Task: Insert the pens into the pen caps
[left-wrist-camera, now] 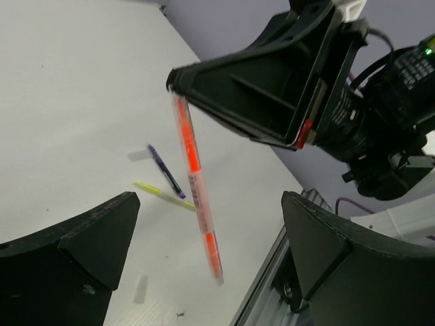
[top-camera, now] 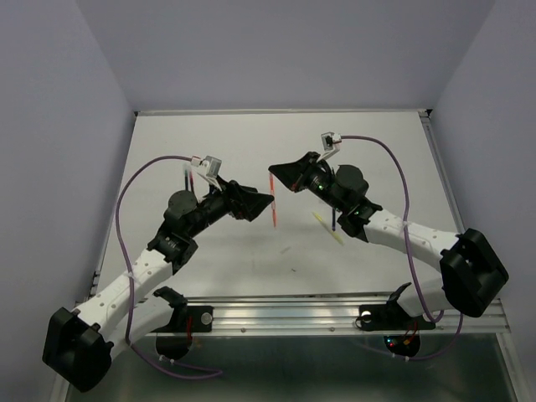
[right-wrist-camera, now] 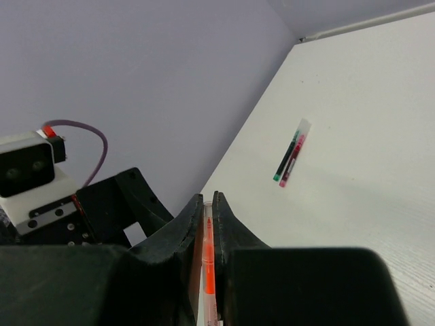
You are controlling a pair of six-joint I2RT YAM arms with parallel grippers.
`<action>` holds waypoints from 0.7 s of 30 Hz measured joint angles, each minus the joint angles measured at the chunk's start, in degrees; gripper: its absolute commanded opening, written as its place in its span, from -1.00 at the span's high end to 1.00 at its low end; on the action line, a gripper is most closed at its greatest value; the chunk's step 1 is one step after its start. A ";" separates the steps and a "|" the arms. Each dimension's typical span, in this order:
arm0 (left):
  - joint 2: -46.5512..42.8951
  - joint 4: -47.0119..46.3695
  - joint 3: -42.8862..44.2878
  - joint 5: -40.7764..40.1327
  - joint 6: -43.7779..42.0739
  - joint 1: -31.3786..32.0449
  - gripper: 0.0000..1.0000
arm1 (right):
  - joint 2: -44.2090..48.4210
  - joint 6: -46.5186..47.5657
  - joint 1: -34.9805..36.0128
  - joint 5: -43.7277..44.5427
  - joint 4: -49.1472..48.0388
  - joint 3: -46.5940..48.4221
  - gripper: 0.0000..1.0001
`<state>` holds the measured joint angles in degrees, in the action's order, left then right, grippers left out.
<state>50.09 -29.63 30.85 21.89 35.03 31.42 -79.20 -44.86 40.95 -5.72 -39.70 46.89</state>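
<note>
An orange-pink pen hangs almost upright above the table, with my right gripper shut on its top end. A clear pen cap covers the nib between those jaws. My left gripper stands wide open, its fingers well apart on either side of the pen's lower half and not touching it. In the top view the right gripper and left gripper meet at the pen. A loose pen cap lies on the table below.
A dark blue pen with a cap beside it and a yellow pen lie on the table under the right arm. A green pen and a red pen lie together at the far left. A metal rail runs along the table's near edge.
</note>
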 measured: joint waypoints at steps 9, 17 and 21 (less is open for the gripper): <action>3.26 0.72 -1.60 5.31 -1.14 0.28 -0.67 | -0.02 -0.92 0.00 0.35 0.63 1.25 0.99; 9.05 -0.13 -1.36 7.26 -1.81 1.29 0.49 | -0.63 -2.10 0.00 0.37 0.61 1.40 0.99; 9.11 -0.17 -0.22 7.15 -1.75 1.29 1.00 | -0.70 -2.32 0.00 0.46 -0.07 1.40 0.99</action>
<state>59.20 -29.80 30.63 29.04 33.28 32.71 -79.90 -47.18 40.95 -5.26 -39.77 48.29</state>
